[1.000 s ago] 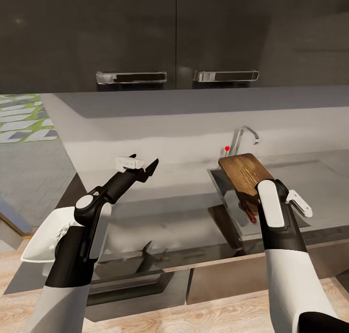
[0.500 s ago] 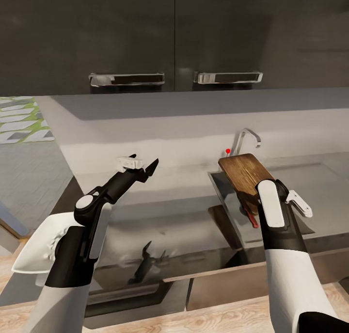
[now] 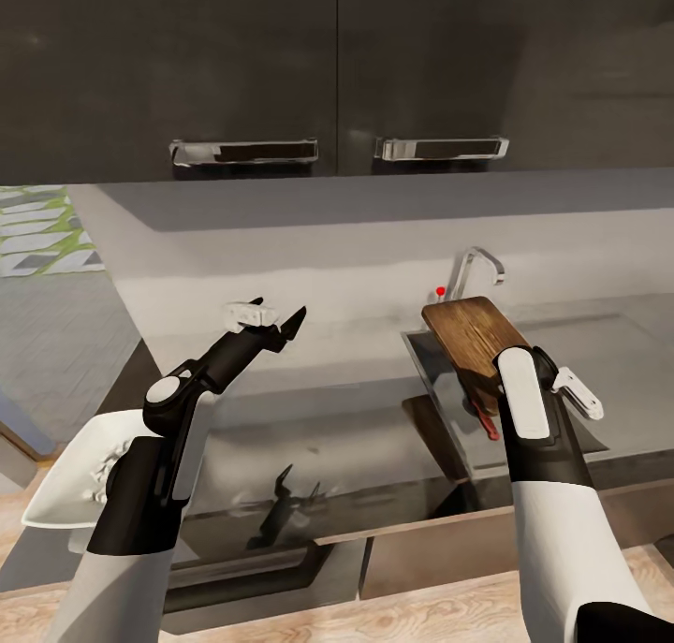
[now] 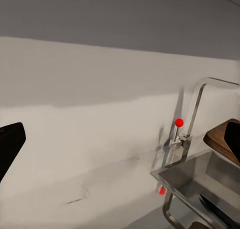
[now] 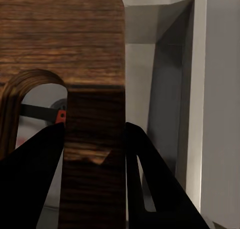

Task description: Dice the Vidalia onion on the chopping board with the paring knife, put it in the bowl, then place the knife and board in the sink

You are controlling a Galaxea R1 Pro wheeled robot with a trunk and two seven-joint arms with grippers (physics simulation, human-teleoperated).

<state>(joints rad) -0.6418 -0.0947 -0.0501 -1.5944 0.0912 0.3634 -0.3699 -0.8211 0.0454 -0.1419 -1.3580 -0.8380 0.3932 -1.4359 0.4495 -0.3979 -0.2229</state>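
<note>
The right hand (image 5: 92,139) is raised over the sink (image 3: 440,381), its fingers clenched on the handle end of the chopping board (image 3: 473,336), which tilts up above the basin with the paring knife (image 3: 482,416) lying below it. The left hand (image 3: 267,320) reaches forward over the desk (image 3: 328,418) with fingers spread and released, well apart from the faucet (image 3: 473,269). The bowl (image 3: 70,479) sits at the desk's left edge beside the left arm.

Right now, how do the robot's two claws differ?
The right gripper is shut on the chopping board, holding it tilted above the sink; the left gripper is empty. The left gripper hangs over the countertop, jaws apart. Both have dark fingers.
</note>
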